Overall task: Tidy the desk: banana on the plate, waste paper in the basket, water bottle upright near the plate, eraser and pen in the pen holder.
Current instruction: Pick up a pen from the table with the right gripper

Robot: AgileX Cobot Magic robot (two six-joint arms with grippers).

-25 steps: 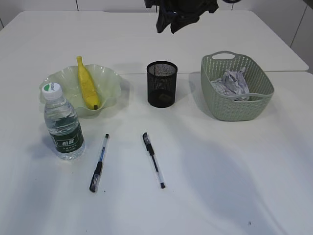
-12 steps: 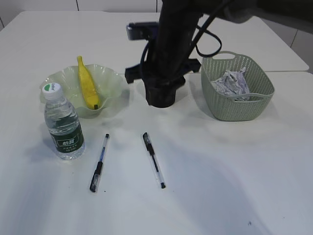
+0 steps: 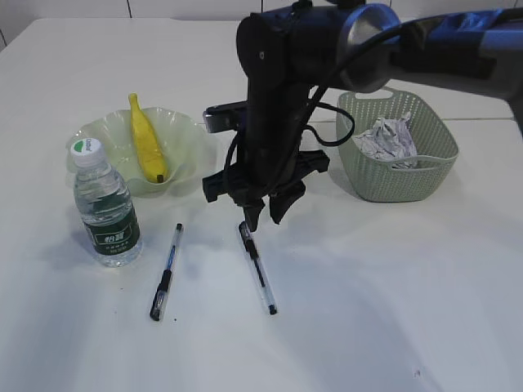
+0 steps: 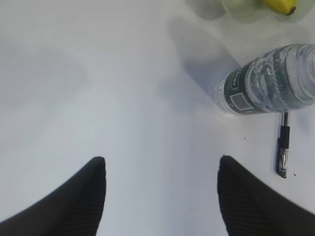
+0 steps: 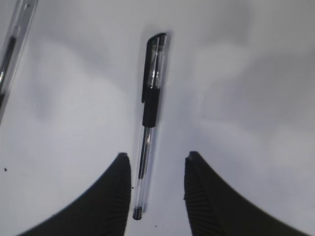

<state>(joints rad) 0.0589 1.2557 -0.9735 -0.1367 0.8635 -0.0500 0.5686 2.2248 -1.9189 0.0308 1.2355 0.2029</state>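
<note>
Right now the right gripper [image 3: 263, 217] hangs low over the table, jaws parted to a narrow gap, holding nothing. The pen [image 3: 257, 267] under it lies flat on the white table [image 3: 392, 310]: clear barrel, black cap and grip, one end right below the fingertips, the rest running toward the near edge. Second pen [image 3: 166, 271] lies to its left, well apart, same look, near the water bottle [image 3: 105, 206]. Bottle stands upright, green label, white cap, just beside the plate [image 3: 184, 135]. Banana [image 3: 145, 140] lies on the plate, yellow, dark tip. Basket [image 3: 409, 175] on the right holds crumpled waste paper [image 3: 389, 139]. Arm blocks the pen holder in the exterior view; cannot see it.

Right wrist view gives what the exterior cannot: the pen [image 5: 149, 117] runs lengthwise between the two fingers [image 5: 110, 196], its lower tip in the gap close to the left one, cap end far from them; not touching as far as I can tell. Other pen [image 5: 12, 49] shows at the left edge.

Left wrist view: left gripper [image 4: 160, 191] spread wide, empty, over bare table. Bottle [image 4: 268, 81], a pen [image 4: 282, 145] and banana tip [image 4: 281, 5] sit top right. Left gripper is out of the exterior frame.
</note>
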